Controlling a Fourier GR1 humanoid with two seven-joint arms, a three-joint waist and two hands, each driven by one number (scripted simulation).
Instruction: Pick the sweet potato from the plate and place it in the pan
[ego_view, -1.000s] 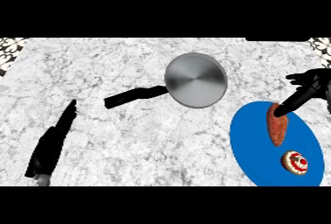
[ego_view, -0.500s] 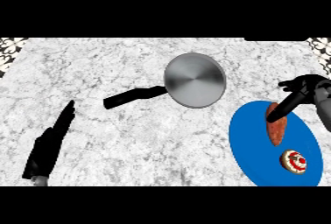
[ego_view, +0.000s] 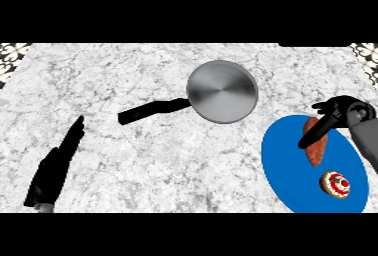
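Now at grasp stage, by judgement. Sweet potato (ego_view: 317, 148) lying on blue plate (ego_view: 295, 170), upper part, long axis running roughly top to bottom of view. Right hand (ego_view: 334, 116) directly over its upper end, fingers curled down, one fingertip across potato; pinch not yet clearly closed. Pan (ego_view: 221, 91) up-left of plate, well apart, handle pointing lower-left. Left hand (ego_view: 55, 165) far off at lower left, fingers straight, resting. Small red-and-white item (ego_view: 337, 183) lower on plate.
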